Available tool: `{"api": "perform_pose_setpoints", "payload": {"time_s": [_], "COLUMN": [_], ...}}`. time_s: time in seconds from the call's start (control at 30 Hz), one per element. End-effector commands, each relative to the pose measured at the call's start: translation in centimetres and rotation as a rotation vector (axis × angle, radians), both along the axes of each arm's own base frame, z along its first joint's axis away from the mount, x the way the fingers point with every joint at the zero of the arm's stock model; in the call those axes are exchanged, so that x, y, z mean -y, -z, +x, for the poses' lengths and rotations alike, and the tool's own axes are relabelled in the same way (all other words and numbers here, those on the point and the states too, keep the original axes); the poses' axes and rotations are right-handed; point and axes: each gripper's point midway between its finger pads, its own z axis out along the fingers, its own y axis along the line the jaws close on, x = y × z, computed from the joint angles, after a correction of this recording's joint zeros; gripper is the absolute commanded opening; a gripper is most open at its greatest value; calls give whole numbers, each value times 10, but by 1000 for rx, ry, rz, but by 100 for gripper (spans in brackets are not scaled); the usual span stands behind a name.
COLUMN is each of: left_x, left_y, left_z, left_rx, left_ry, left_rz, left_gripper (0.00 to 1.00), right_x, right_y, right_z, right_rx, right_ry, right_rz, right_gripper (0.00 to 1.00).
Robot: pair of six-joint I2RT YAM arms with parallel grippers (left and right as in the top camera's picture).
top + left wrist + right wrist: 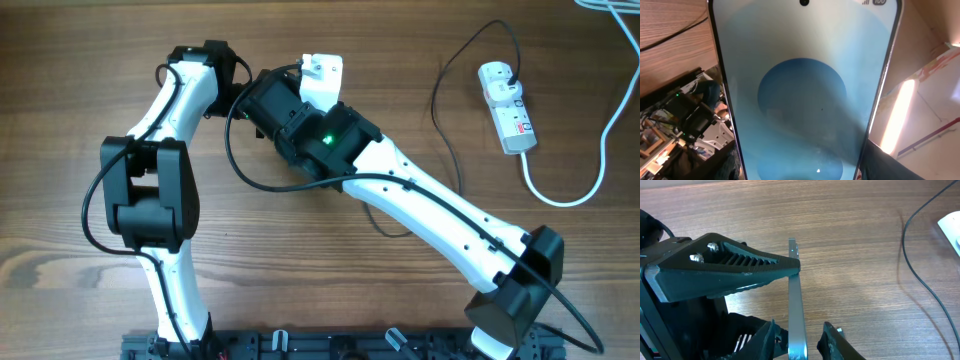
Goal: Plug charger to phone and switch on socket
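The wood-grain table [330, 290] lay under my left arm [160, 200] and right arm [440, 210], both white and black, which met over its upper middle. The phone [800, 90] was up off the table there, grasped by my left claw [802, 162], whose dark fingers [885, 165] pressed its two long edges. Only my left wrist camera showed its face: glossy glass, pale blue with a darker blue disc, in a thin dark rounded frame. My right wrist camera showed the same phone edge-on as a slim silvery strip, with a ribbed black finger of the left claw against it. My right claw [797, 337] was released, its jaws standing apart with a gap on each side of that strip. Only the overhead view took in the whole socket [507, 105], a white oblong plastic strip with red marks, well apart to the right, its thick white cord [603, 150] looping away. The charger [434, 100], a thin black cable, ran from its plug [512, 72], seated in the socket's far end, and curved down to my right arm.
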Motion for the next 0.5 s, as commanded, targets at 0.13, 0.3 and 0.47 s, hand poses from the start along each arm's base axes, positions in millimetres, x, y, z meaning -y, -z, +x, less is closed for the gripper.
{"api": "perform_pose_setpoints", "payload": {"time_s": [0.13,0.3,0.47], "left_x": [-1,-1,-1], "left_y": [-30,-30,-30], "left_z": [-3,-3,-3], "left_rx": [27,27,28], "left_ry": [-11,-11,-11], "left_rz": [-58,-58,-58], "left_gripper": [63,62,63], "right_x": [4,4,3], "right_y": [8,8,8], "right_z": [4,4,4], "right_rx": [3,3,6], "right_ry": [13,13,13], "right_rz": [-39,-39,-36], "right_gripper": [25,15,4]}}
